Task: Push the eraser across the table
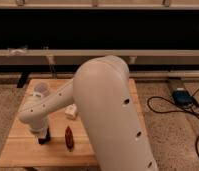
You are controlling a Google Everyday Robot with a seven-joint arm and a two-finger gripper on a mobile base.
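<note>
The white arm [108,110] bends down and left across the view, its pincer [44,138] pointing down near the surface's [15,148] front-left corner.

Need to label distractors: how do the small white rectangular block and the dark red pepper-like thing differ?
The white block is pale and boxy; the pepper-like thing is dark, long and tapered. The block lies farther back; the pepper-like thing sits nearer the front, beside the gripper. Both rest on the light wooden table.
</note>
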